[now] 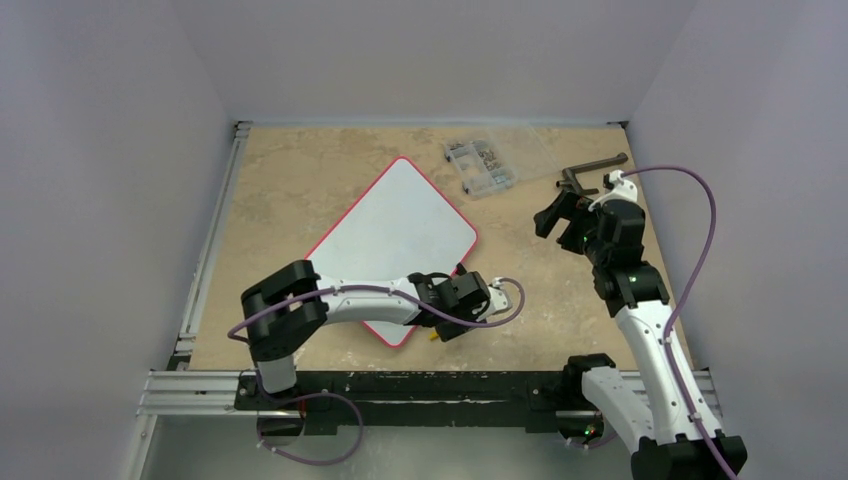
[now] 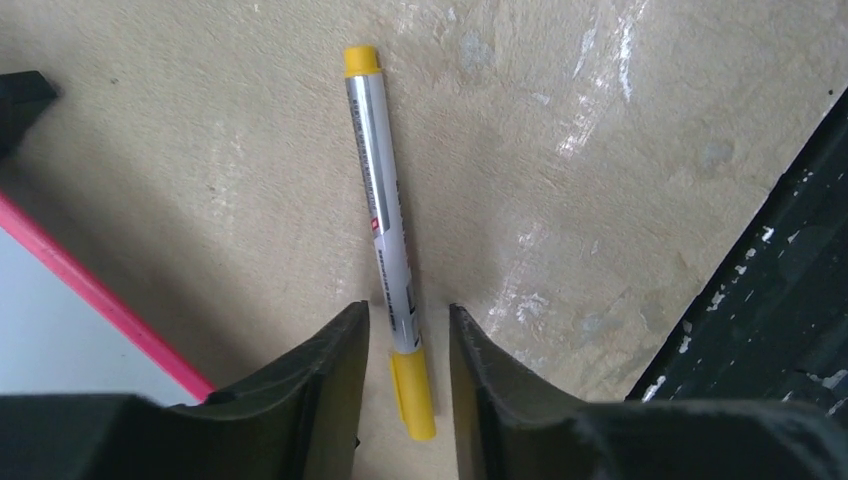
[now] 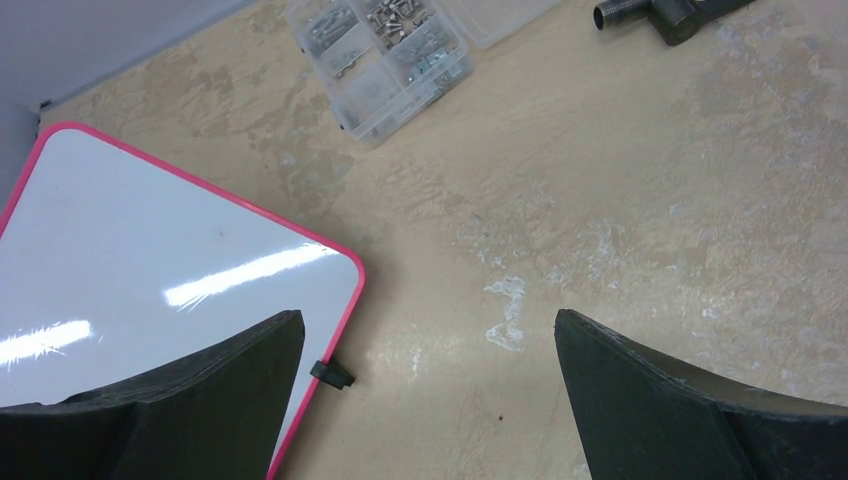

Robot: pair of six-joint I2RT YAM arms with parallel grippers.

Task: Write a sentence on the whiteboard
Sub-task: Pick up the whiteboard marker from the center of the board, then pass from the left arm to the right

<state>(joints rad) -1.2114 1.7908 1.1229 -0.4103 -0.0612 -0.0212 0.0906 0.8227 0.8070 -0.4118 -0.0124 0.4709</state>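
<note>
The whiteboard (image 1: 400, 225), white with a thin red rim, lies tilted in the middle of the table; its visible face is blank and the sentence is not in view. A silver marker (image 2: 385, 210) with a yellow cap and yellow end lies flat on the table just off the board's near corner (image 2: 60, 340). My left gripper (image 2: 407, 315) is down over the marker's capped end with one finger on each side, a small gap left on both, and it is closing. My right gripper (image 3: 428, 325) hovers wide open and empty beside the board's right corner (image 3: 150, 260).
A clear plastic parts box (image 1: 480, 165) with small hardware sits at the back. A black pipe fitting (image 1: 590, 170) lies to its right, behind my right gripper. A black rail (image 2: 770, 300) runs along the table's near edge, close to the marker. A small black tab (image 3: 332, 374) sticks out of the board's rim.
</note>
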